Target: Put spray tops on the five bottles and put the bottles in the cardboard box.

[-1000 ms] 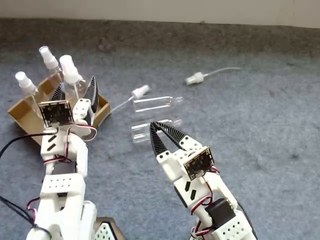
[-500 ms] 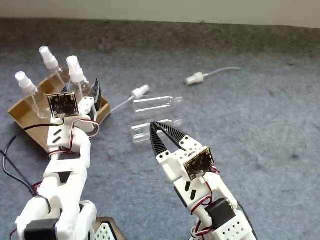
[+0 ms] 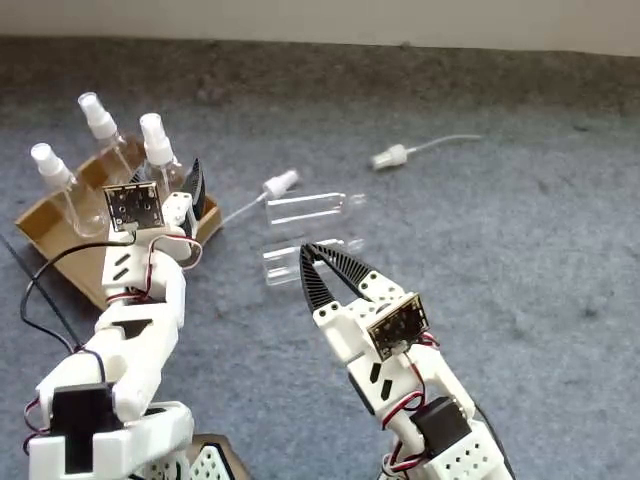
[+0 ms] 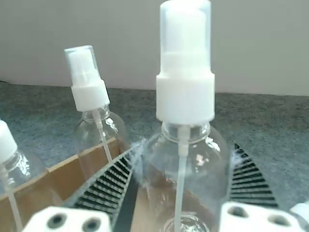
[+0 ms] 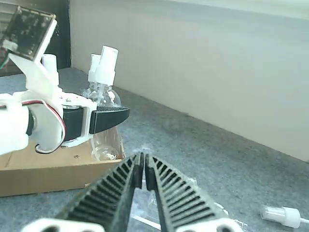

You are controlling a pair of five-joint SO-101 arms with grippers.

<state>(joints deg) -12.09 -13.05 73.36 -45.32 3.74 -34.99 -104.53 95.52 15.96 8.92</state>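
Capped bottle (image 3: 160, 150) clamped in left hand (image 4: 186, 147), inside cardboard box (image 3: 50, 240) | best released slowly, kept upright | right hand (image 5: 144, 169) pinched together

Left gripper (image 3: 166, 178) upper left, clamped on a bottle (image 3: 153, 137). Right gripper (image 3: 304, 252) centre frame, jaws together, arm running to lower right.

Clear, glossy plastic by the look for the bottle (image 4: 186, 169) in the left gripper (image 4: 183, 152), the two bottles (image 3: 66, 205) beside it in the cardboard box (image 3: 48, 228) and the two open bottles (image 3: 305, 208) lying near the box. Smooth white plastic, slightly shiny, on the spray tops (image 3: 282, 184). Matt brown card for the box walls. Black ribbed matt plastic on the fingers (image 4: 108, 186) of that gripper and of the right gripper (image 5: 143, 157); smooth white plastic arm shells (image 3: 140, 330). Rough, fuzzy grey carpet (image 3: 520, 230) under the box
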